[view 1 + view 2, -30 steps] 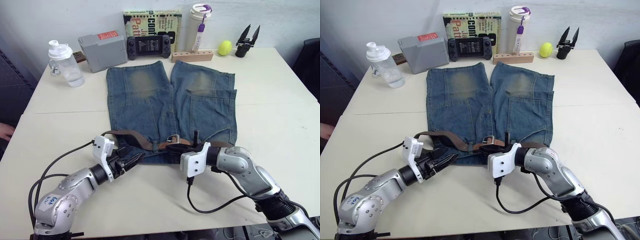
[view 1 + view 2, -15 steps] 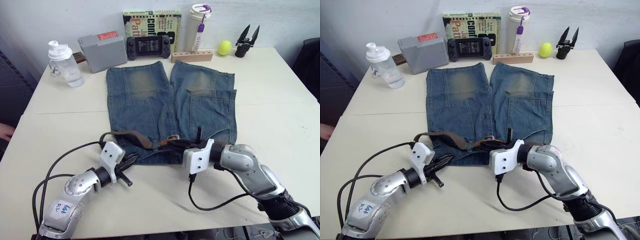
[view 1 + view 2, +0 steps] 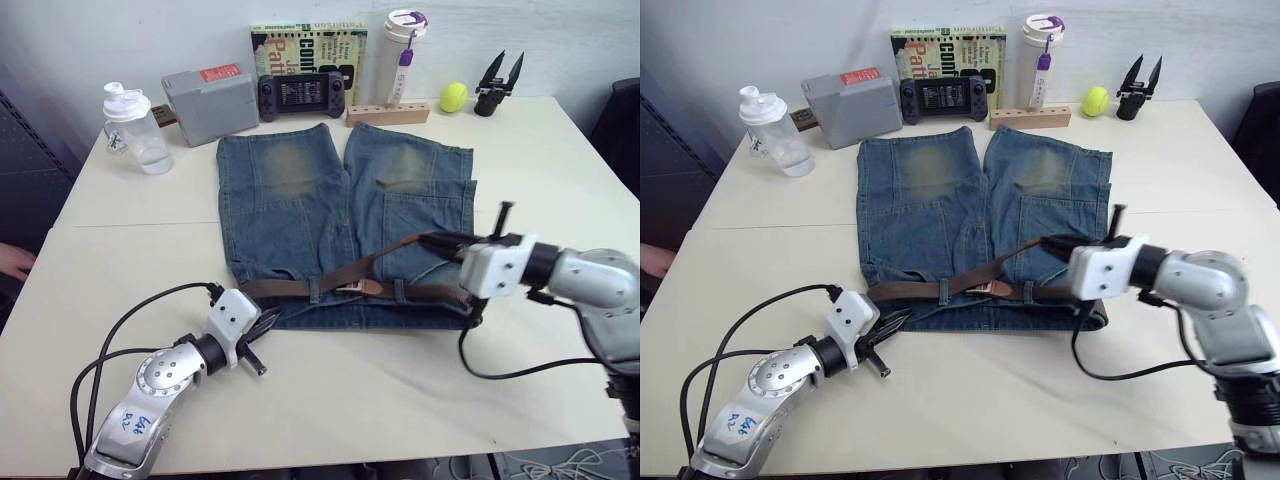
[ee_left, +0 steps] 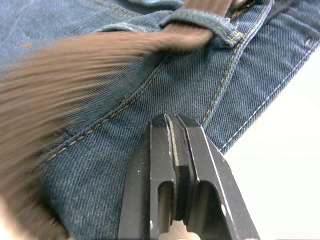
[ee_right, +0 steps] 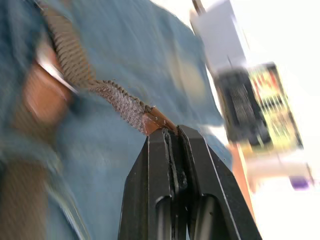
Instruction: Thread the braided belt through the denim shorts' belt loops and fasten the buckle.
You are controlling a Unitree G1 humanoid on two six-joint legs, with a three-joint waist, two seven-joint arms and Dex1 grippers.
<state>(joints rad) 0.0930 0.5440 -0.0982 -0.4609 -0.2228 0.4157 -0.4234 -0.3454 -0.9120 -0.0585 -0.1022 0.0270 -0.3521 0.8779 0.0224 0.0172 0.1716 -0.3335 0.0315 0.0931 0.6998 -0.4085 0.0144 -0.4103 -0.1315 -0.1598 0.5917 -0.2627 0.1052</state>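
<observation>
Now the denim shorts [image 3: 345,225] lie flat on the bench [image 3: 560,180], the braided belt [image 3: 300,289] along their waistband. The right tool [image 3: 432,240] pinches the belt's free end above the shorts; the left tool [image 3: 902,317], closed on the shorts' edge, sits at the waistband's corner.

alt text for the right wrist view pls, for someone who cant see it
The right end effector, fingers shut, grips the brown tip of the braided belt, which trails away across the blue denim shorts. Beyond the shorts, blurred, stand a book and a game controller.
</observation>
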